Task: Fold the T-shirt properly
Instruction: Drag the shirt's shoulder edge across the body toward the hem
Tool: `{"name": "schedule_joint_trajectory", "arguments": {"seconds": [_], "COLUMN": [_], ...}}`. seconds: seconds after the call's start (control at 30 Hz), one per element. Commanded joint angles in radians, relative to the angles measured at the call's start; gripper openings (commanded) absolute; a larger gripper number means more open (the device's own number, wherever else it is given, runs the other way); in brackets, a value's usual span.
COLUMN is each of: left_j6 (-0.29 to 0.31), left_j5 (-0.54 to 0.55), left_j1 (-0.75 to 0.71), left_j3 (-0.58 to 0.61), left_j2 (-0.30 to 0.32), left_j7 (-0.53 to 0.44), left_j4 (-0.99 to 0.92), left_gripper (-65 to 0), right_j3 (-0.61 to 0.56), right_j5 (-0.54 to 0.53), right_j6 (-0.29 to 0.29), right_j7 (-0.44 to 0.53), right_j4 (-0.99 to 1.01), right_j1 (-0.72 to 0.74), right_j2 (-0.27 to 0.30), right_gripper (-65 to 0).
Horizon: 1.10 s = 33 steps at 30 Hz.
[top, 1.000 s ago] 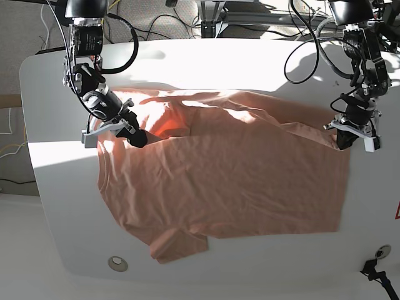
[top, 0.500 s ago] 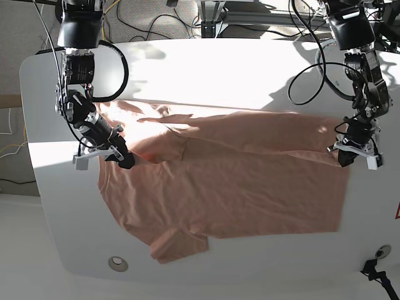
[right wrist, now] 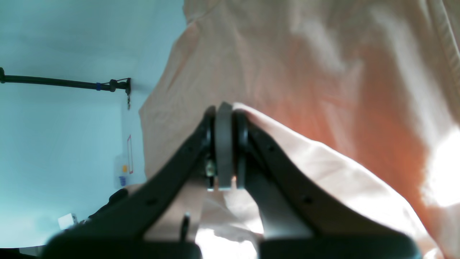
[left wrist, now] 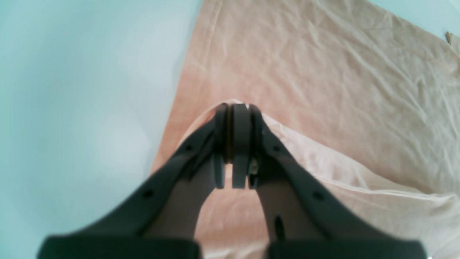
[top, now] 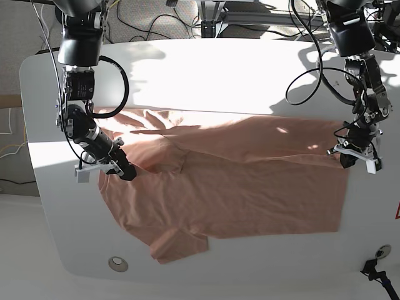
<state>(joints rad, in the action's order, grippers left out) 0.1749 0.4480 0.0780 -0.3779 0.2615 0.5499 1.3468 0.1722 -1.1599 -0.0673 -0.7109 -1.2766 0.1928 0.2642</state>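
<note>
The salmon-pink T-shirt [top: 237,187] lies spread on the white table, its far half doubled over toward the front. My right gripper [top: 127,173], at the left of the base view, is shut on the folded shirt edge near the collar end. In the right wrist view, that gripper [right wrist: 224,108] pinches a ridge of the T-shirt [right wrist: 305,90]. My left gripper [top: 345,160], at the right of the base view, is shut on the hem corner. Its own camera shows the left gripper [left wrist: 235,108] clamping a fold of the T-shirt [left wrist: 323,72] low over the cloth.
The white table [top: 219,69] has a round grommet hole [top: 117,263] near its front left edge. Cables [top: 250,19] and a frame run behind the far edge. A black jointed rod sits at the front right corner.
Both grippers have come forward and down with the shirt's far edge. The raised fold has flattened, and the doubled-over layer now covers more of the shirt.
</note>
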Motion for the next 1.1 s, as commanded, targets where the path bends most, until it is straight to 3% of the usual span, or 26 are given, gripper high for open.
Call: {"name": "schedule_joint_trajectory", "arguments": {"seconds": [0.0, 0.6, 0.63, 0.67, 0.77, 0.8, 0.87, 0.97, 1.07], "left_j6": [0.004, 0.005, 0.005, 0.005, 0.001, -0.001, -0.001, 0.005, 0.005], "left_j5": [0.008, 0.008, 0.008, 0.008, 0.007, 0.007, 0.007, 0.007, 0.007], "left_j1": [0.021, 0.055, 0.055, 0.056, 0.059, 0.072, 0.081, 0.082, 0.069], "left_j3": [-0.002, 0.001, 0.001, 0.003, 0.004, 0.004, 0.004, 0.004, 0.001], "left_j2": [0.034, 0.069, 0.081, 0.088, 0.089, 0.098, 0.118, 0.158, 0.181], "left_j7": [-0.027, -0.024, -0.024, -0.024, -0.024, -0.024, -0.024, -0.026, -0.027], "left_j4": [0.015, -0.045, -0.046, -0.048, -0.053, -0.054, -0.056, -0.037, 0.006], "left_gripper": [-65.0, -65.0, -65.0, -60.5, -22.7, -16.7, -18.2, -18.8, -18.8], "right_j3": [0.005, 0.005, 0.005, 0.005, 0.003, 0.003, -0.012, -0.099, -0.187], "right_j5": [-0.021, -0.019, -0.019, -0.019, -0.019, -0.018, -0.018, -0.016, 0.082], "right_j6": [-0.013, -0.012, -0.006, -0.006, -0.009, -0.009, -0.007, -0.01, -0.009], "right_j7": [0.01, 0.01, 0.01, 0.01, 0.009, 0.007, -0.02, -0.026, -0.026], "right_j4": [-0.01, 0.035, 0.035, 0.035, 0.027, 0.025, 0.024, -0.033, -0.162], "right_j1": [0.03, 0.07, 0.075, 0.086, 0.092, 0.095, 0.11, 0.107, 0.07], "right_j2": [0.016, 0.013, 0.013, 0.013, 0.02, 0.022, 0.056, 0.131, 0.206], "right_gripper": [-65.0, -65.0, -59.1, -50.7, -27.7, -22.3, -18.0, -18.0, -18.0]}}
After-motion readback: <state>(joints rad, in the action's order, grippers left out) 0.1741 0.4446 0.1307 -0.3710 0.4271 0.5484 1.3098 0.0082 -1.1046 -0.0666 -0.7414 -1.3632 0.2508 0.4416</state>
